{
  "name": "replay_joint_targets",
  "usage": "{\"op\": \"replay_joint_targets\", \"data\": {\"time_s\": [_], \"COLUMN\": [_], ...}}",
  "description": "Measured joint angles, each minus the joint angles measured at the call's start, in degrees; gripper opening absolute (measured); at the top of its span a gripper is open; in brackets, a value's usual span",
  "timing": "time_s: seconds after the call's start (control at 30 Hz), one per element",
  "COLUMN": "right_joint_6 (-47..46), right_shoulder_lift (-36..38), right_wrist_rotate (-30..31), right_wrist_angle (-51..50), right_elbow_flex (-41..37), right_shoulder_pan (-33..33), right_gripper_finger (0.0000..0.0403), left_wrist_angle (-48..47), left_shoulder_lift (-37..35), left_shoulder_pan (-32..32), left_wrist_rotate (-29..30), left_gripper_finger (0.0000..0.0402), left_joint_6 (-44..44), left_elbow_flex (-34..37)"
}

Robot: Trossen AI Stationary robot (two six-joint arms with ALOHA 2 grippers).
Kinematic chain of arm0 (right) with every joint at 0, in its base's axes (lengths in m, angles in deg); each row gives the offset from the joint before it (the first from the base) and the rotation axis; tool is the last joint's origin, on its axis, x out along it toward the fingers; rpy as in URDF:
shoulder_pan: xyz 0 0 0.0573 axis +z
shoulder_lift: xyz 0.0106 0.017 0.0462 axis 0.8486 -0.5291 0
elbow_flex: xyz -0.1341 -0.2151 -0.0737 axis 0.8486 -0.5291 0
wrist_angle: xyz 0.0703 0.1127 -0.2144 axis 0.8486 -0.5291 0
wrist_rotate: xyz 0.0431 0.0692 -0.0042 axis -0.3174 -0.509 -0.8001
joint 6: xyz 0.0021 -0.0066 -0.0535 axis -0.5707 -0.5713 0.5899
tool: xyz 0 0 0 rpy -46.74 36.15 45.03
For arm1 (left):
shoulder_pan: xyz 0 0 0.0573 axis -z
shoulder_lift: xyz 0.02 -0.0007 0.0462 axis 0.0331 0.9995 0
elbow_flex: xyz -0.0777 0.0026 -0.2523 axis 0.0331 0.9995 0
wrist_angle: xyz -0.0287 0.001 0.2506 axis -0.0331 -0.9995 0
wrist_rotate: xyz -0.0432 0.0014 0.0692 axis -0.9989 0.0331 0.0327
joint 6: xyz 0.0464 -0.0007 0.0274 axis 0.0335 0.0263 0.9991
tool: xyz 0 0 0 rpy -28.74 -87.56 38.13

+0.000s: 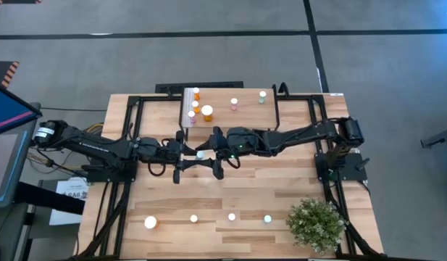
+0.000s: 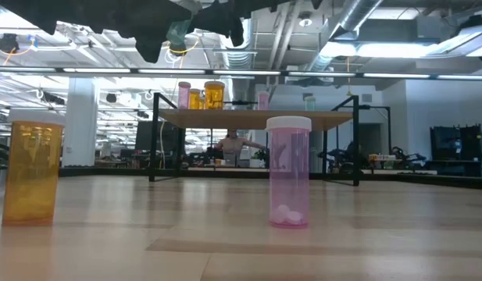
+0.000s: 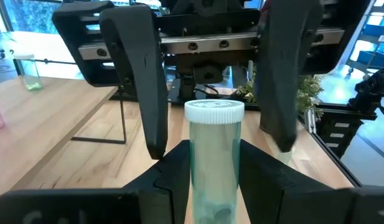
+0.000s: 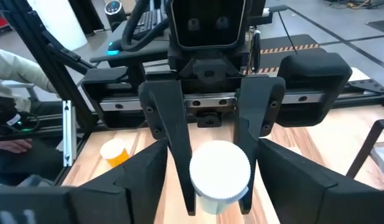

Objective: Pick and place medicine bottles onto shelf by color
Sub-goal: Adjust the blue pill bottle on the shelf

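A teal medicine bottle point(image 3: 213, 162) with a white cap point(image 4: 220, 165) hangs above the middle of the table, with my left gripper point(image 3: 213, 193) shut on it. My right gripper point(image 4: 220, 193) meets it from the table's right. That gripper is open, and its fingers point(image 3: 148, 93) stand on either side of the cap with a gap on each side. The shelf point(image 1: 245, 109) at the far edge carries orange bottles point(image 1: 206, 112), pink bottles point(image 1: 234, 104) and a teal bottle point(image 1: 262, 96). Several more bottles point(image 1: 232, 216) stand on the table near the front edge. My left gripper pinches the teal bottle's body point(image 3: 198, 177) between its two fingers, below the cap. The fingers come about level from the table's left and lie across the bottle. The bottle is lifted clear of the table, and its cap end points up.
A green potted plant point(image 1: 316, 223) stands at the front right corner. A large orange bottle point(image 2: 33, 172) and a pink bottle point(image 2: 289, 172) stand close to the low camera. A person's sleeve point(image 4: 11, 68) shows beyond the table's left side.
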Motion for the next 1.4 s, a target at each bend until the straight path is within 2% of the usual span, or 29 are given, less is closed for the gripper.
{"op": "replay_joint_targets", "data": {"time_s": [0.47, 0.7, 1.23, 1.4], "right_joint_6": [-1.3, -1.3, -1.5, -1.5], "right_shoulder_lift": [0.0, 0.1, 0.1, 0.1], "right_wrist_rotate": [-1.6, -1.5, -1.5, -1.5], "right_wrist_angle": [-1.4, -1.6, -1.6, -1.9], "right_elbow_flex": [0.0, 0.0, 0.0, 0.0], "right_shoulder_pan": [0.0, 0.0, -0.4, -0.8], "right_gripper_finger": [0.0169, 0.0136, 0.0134, 0.0138], "left_wrist_angle": [-0.9, -0.9, -0.6, -0.5], "left_shoulder_lift": [0.0, 0.0, 0.0, 0.0], "left_shoulder_pan": [0.0, 0.0, 0.0, 0.0], "left_wrist_rotate": [-0.5, -0.4, -0.3, 0.2], "left_gripper_finger": [0.0108, 0.0108, 0.0109, 0.0131], "left_joint_6": [-0.5, -0.5, -0.5, -0.6], "left_elbow_flex": [0.0, 0.0, 0.0, 0.0]}}
